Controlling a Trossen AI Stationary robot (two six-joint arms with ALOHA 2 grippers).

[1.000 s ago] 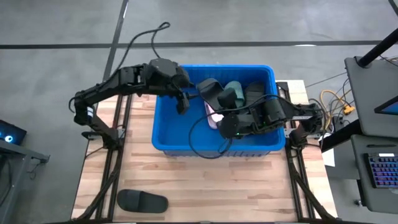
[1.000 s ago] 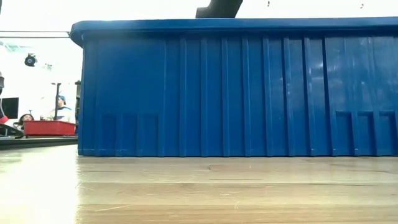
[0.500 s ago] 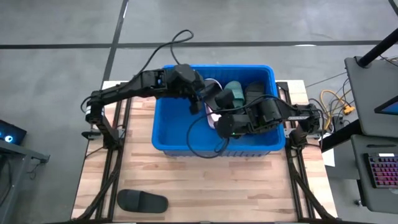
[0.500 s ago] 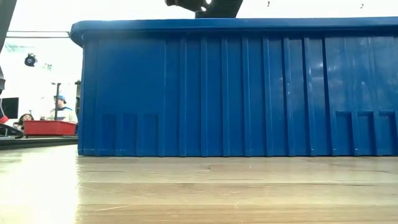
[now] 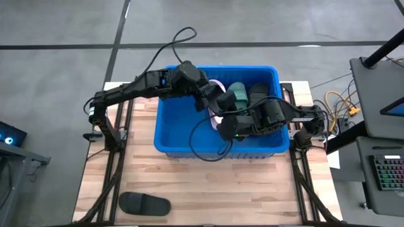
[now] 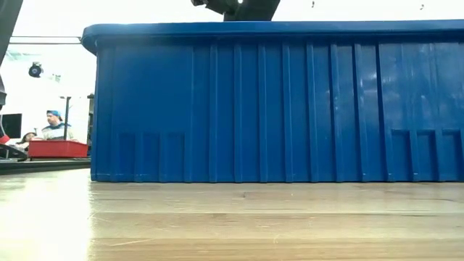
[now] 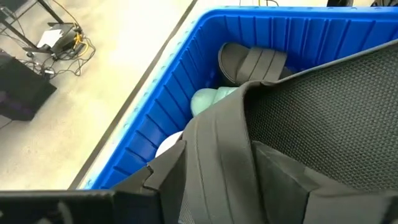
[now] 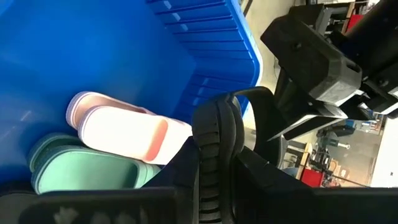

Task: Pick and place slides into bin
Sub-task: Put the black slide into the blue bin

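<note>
The blue bin (image 5: 170, 129) stands mid-table and fills the low view (image 6: 275, 109). In it lie pink (image 8: 124, 134), green (image 8: 81, 174) and black (image 7: 252, 62) slides. My right gripper (image 5: 228, 126), reaching in from the table's right, is shut on a black slide (image 5: 219, 96) held above them. My left gripper (image 5: 207, 102) reaches in from the left and is open. The held slide's ridged strap (image 7: 217, 149) lies between its fingers; I cannot tell whether they touch it. Another black slide (image 5: 144, 203) lies sole-down on the table near the front edge. My right gripper pinches the black slide's ribbed sole edge (image 8: 214, 149) between its two fingers. The fingers come slanting down from the table's right. The slide stands on edge, lifted clear of the pink and green slides below it.
The bin's high walls (image 7: 155, 118) stand below both grippers. A cable (image 5: 205, 142) from the right arm loops over the bin's near wall. Bare wooden table lies in front of the bin. A person (image 6: 54, 127) sits in the room far behind.
My left gripper has gone toward the table's right, a little way over the bin, closer to the black slide. My right gripper and the slide have stayed in place.
</note>
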